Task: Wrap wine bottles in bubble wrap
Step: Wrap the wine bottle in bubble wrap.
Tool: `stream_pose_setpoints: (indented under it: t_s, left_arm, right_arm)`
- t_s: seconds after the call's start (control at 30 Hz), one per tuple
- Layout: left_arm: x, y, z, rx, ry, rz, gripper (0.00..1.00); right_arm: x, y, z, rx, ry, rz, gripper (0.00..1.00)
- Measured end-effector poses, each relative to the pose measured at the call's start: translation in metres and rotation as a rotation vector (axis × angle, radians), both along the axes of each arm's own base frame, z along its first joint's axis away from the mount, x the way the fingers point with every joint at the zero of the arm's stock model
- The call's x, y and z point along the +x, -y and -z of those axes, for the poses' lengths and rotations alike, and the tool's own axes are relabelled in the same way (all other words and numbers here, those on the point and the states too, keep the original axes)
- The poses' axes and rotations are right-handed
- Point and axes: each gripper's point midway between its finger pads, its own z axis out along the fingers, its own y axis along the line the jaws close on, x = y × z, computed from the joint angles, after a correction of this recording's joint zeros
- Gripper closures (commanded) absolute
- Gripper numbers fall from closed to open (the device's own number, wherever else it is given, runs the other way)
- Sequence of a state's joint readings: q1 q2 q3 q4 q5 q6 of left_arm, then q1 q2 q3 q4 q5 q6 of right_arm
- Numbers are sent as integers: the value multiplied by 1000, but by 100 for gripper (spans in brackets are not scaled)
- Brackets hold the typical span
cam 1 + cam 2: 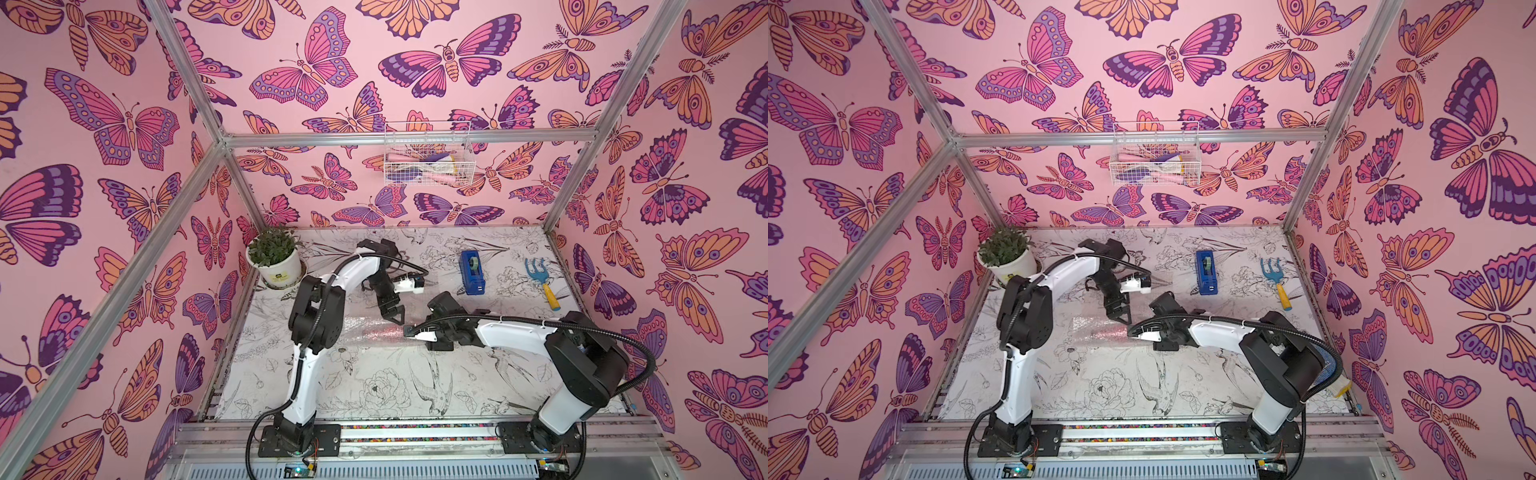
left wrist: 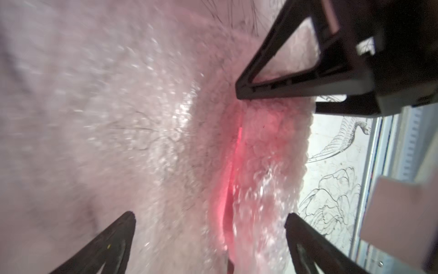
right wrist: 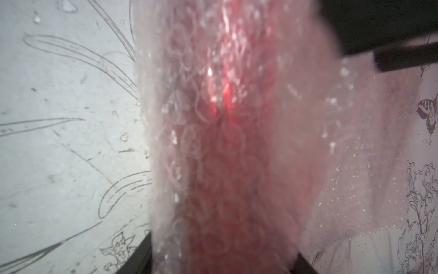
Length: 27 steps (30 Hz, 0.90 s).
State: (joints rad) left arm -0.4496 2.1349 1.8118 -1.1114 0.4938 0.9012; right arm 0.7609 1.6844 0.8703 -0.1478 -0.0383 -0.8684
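Note:
The wine bottle (image 2: 226,189) lies on its side, rolled inside the bubble wrap (image 2: 166,123), and shows only as a red-pink glow through the plastic (image 3: 225,142). In both top views the roll (image 1: 376,332) (image 1: 1100,332) lies mid-table between the arms. My left gripper (image 2: 210,214) hovers over the roll with its jaws wide open, touching nothing (image 1: 397,318). My right gripper (image 3: 224,245) has a finger pressed against each side of the wrapped bottle at the roll's right end (image 1: 409,331). The bottle's cap and label are hidden.
A blue tape dispenser (image 1: 473,272) stands behind the right arm, with a blue garden fork with a yellow handle (image 1: 542,282) further right. A potted plant (image 1: 274,259) fills the back left corner. A wire basket (image 1: 428,158) hangs on the back wall.

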Motion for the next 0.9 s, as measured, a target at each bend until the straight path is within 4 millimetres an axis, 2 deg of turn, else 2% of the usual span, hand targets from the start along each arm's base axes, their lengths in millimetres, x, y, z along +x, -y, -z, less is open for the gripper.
stream_pose_setpoints:
  t_s: [0.13,0.2,0.27,0.37,0.47,0.6,0.7,0.83,0.9]
  left_arm:
    - [27,-27,-50,-71,226,-114,0]
    - [30,-45,-65,-95,337,-169,0]
    - [18,-61,-70,-110,445,-193,0]
    - [-19,-66,-52,-108,539,-150,0]
    - [-60,-57,-18,-79,580,-48,0]
    - [-99,-45,26,-46,647,86,0]
    - [-101,-41,37,-34,710,122,0]
    - [-81,-22,33,-62,828,145,0]
    - [-71,-14,40,-57,865,158,1]
  right_arm:
    - [0,0,0,-6,-14,-2,84]
    - [0,1,0,-5,-30,0,89]
    - [0,2,1,-3,-63,1,91]
    - [-1,4,0,2,-145,6,94]
    - [0,5,1,-4,-262,20,95]
    - [-1,6,1,-12,-387,36,95]
    - [-5,10,1,-15,-464,49,95]
    - [-14,18,1,-23,-540,66,94]
    - [-19,21,1,-29,-569,73,94]
